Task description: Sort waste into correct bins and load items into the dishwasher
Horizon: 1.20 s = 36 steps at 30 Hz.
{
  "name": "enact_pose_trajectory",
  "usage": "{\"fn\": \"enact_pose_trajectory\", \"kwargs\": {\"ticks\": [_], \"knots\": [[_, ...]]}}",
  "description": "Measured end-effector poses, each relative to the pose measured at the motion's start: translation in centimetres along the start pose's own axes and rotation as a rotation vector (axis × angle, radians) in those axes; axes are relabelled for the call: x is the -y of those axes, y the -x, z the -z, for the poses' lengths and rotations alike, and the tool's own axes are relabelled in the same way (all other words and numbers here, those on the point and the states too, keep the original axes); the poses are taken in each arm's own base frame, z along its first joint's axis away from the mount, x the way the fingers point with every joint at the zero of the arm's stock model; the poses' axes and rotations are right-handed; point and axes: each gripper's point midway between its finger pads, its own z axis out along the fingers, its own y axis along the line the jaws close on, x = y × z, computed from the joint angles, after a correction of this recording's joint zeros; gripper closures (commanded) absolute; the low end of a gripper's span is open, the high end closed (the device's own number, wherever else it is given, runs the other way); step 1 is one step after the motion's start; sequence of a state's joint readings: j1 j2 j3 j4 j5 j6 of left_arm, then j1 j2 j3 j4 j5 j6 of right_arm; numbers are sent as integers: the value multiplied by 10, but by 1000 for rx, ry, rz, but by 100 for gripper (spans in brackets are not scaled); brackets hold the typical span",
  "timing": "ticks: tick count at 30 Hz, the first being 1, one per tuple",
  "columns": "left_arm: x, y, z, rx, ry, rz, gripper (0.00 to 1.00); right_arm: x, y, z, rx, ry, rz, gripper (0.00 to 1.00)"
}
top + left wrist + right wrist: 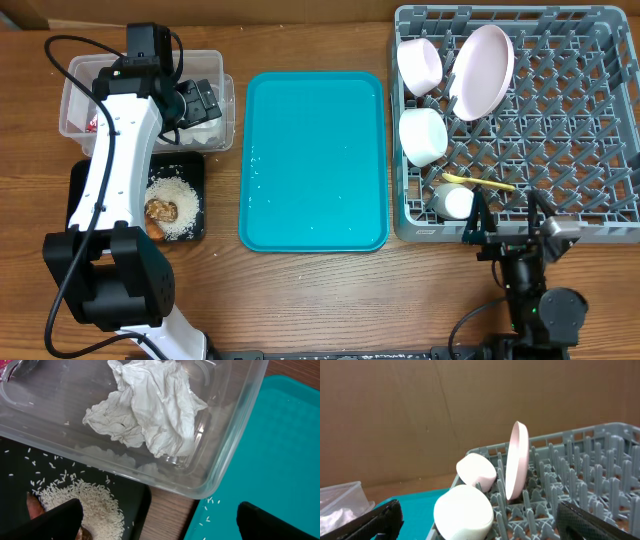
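Note:
The clear tub (pixel 80 75) holds the crumpled white napkin (pixel 150 410) and a red wrapper (pixel 93 125). My left gripper (pixel 200 100) hangs open and empty over the tub's right end; its fingers (pixel 165 525) straddle the gap between black tray and teal tray. The black tray (pixel 80 190) holds loose rice (pixel 180 200) and a brown lump (pixel 162 209). The grey dish rack (pixel 580 120) holds the pink plate (pixel 482 68), two white bowls (pixel 420 62), a white cup (pixel 455 203) and a yellow spoon (pixel 478 182). My right gripper (pixel 508 222) is open and empty at the rack's front edge.
The large teal tray (pixel 312 160) lies between the bins and the rack, with a few rice grains (pixel 210 510) on its left edge. A brown wall rises behind the table in the right wrist view (pixel 420 410).

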<state>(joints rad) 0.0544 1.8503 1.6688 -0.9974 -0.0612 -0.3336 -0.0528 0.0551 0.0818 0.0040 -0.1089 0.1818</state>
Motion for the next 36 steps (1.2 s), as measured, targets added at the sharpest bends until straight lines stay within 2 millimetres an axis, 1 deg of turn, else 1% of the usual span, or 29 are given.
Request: {"fn": "enact_pose_trajectory", "kwargs": {"ticks": [3,8,13,36], "knots": [[0,0,0,0,0,0,0,0,-5,1,32,15,4,0],[0,0,0,0,0,0,0,3,-17,0,-6,7,-1,0],[0,0,0,0,0,0,0,6,-40,2,-100,0,-16,0],[0,0,0,0,0,0,0,3,-41,2,-104,15,-16,0]]}}
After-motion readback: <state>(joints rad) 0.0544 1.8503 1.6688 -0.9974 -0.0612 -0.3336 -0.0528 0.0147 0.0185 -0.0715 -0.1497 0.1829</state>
